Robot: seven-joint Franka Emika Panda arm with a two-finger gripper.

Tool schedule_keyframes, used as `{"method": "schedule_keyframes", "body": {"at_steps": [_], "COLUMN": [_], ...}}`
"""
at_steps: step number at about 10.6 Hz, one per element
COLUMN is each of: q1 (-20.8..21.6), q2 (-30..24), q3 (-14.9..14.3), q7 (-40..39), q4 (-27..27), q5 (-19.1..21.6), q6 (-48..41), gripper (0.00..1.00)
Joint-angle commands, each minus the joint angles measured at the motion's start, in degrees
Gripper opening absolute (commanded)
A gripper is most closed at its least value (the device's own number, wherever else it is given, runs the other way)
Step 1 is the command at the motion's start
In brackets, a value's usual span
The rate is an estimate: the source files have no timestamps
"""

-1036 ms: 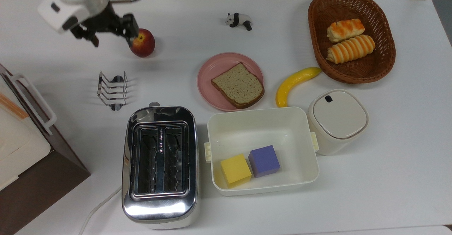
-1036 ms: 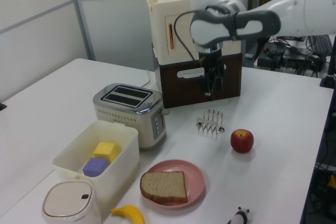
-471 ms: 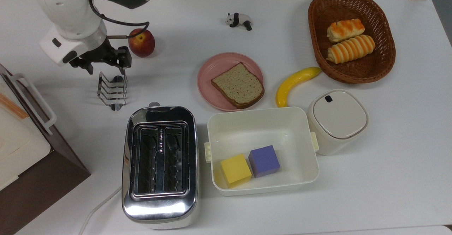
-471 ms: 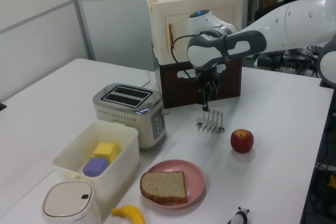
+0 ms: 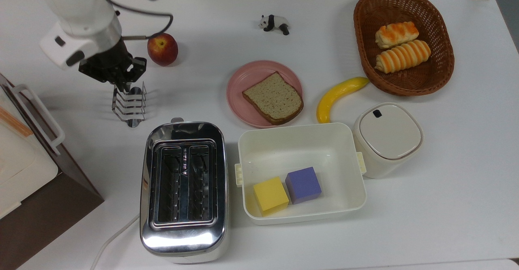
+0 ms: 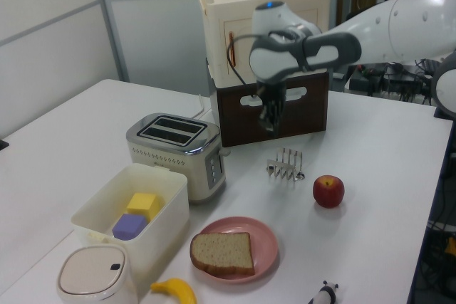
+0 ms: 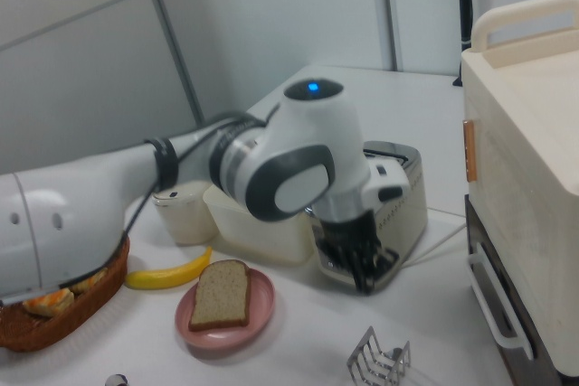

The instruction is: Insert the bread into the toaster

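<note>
Tool (image 5: 123,84): above wire rack (image 5: 129,104), empty; finger spacing unclear, cannot tell. Bread (image 5: 274,98): on pink plate (image 5: 243,79), mid-table, untouched. Toaster (image 5: 183,189): near table edge. Risk: descending tool snags rack; flat slice perhaps slips during edge grasp.

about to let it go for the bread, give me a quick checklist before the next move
1. Bread slice lying flat on the pink plate, uncovered: ok.
2. Toaster slots empty and upright: ok.
3. Gripper holding nothing: ok.
4. Gripper over the bread: not ok, it hangs above the wire toast rack.
5. Finger opening wide enough for the slice: cannot tell.
6. Apple apart from the plate: ok.
</note>
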Motion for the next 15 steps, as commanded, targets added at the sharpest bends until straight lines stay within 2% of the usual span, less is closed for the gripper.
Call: {"method": "schedule_keyframes", "body": {"at_steps": [1,3,5,6,7,8,9,10,12,13,15], "q1": [1.0,4.0,7.6,9.5,11.3,12.3,12.6,12.7,12.7,12.7,12.4], "q2": [-2.5,-2.6,-0.4,2.1,4.5,6.6,8.1,8.2,3.9,1.4,-4.0], "q3": [-0.1,-0.2,-0.2,-0.4,-0.6,-0.8,-0.8,-0.8,-0.7,-0.6,-0.1], "q7": [-0.6,2.9,7.9,9.6,11.8,15.1,18.8,22.2,23.8,25.4,26.7], "q4": [5.1,6.7,6.2,6.3,6.4,6.6,6.7,6.6,6.0,5.3,4.4], "q5": [8.9,11.9,11.2,10.3,7.6,3.5,-0.5,-3.6,-3.6,-3.5,-3.4], "q6": [1.4,11.4,24.0,29.3,32.7,34.7,36.8,37.7,35.3,28.9,9.3], "gripper": [0.13,0.15,0.18,0.2,0.35,0.38,0.78,1.0,1.0,1.0,1.0]}}
